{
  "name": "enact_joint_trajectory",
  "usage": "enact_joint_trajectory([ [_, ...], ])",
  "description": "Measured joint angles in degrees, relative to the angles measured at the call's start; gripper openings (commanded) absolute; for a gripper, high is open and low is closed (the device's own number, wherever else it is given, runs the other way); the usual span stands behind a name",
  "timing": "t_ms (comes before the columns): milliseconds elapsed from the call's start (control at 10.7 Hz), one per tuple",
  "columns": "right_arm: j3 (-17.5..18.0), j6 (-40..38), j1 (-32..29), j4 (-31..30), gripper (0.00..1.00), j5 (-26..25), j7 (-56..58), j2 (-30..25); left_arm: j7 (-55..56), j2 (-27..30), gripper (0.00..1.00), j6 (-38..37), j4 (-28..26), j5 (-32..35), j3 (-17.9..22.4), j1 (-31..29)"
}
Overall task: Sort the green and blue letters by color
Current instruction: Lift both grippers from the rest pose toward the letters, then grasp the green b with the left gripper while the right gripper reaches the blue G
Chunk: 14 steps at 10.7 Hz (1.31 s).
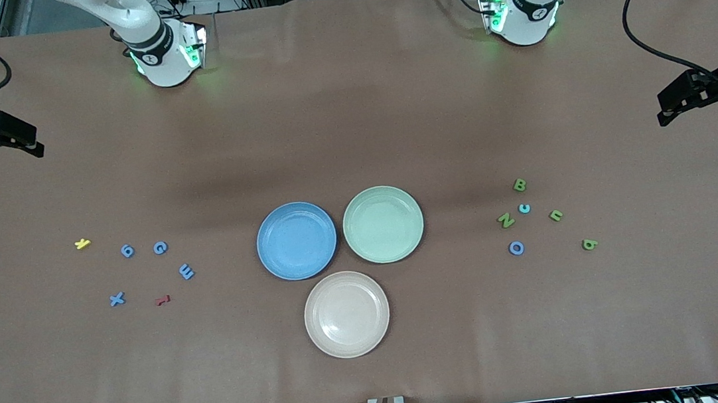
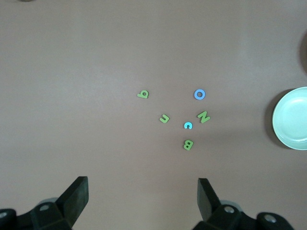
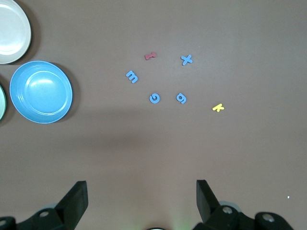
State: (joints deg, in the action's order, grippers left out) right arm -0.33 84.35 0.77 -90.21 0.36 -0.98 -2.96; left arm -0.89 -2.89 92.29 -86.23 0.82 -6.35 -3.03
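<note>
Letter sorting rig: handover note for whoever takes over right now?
Left gripper: open, holding nothing, waiting over the table edge at its own end. Right gripper: open, holding nothing, waiting likewise at its end.
Blue letters 6, G, E, X lie loose at the right arm's end, with a yellow letter and a red letter.
Green letters B, N, U, 9 lie at the left arm's end, with a blue O and a small cyan letter.
Blue plate, green plate, beige plate: nothing in them.
Done: nothing. Left: all sorting.

blue letters X (image 1: pixel 117 299), 6 (image 1: pixel 127 251), G (image 1: pixel 160 248), E (image 1: pixel 186 271), O (image 1: pixel 516 248), green letters B (image 1: pixel 519 184), N (image 1: pixel 506 220), U (image 1: pixel 555 215), 9 (image 1: pixel 590 244)
</note>
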Motion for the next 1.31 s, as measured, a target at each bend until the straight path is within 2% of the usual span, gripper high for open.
enact_joint_trajectory([
  [749, -0.07, -0.21, -0.01, -0.32, 1.0, -0.03, -0.05, 0.65, -0.02, -0.2, 1.0, -0.43, -1.08, 0.0, 0.03, -0.05],
  [1123, -0.18, 1.85, -0.03, -1.01, 1.0, -0.06, -0.01, 5.45, -0.08, -1.46, 1.0, -0.04, -3.53, 0.0, -0.01, -0.04],
  [1310, -0.18, 4.34, -0.03, -1.38, 1.0, -0.08, 0.8, 8.61, -0.13, -1.99, 1.0, 3.16, -6.04, 0.0, 0.02, -0.12],
])
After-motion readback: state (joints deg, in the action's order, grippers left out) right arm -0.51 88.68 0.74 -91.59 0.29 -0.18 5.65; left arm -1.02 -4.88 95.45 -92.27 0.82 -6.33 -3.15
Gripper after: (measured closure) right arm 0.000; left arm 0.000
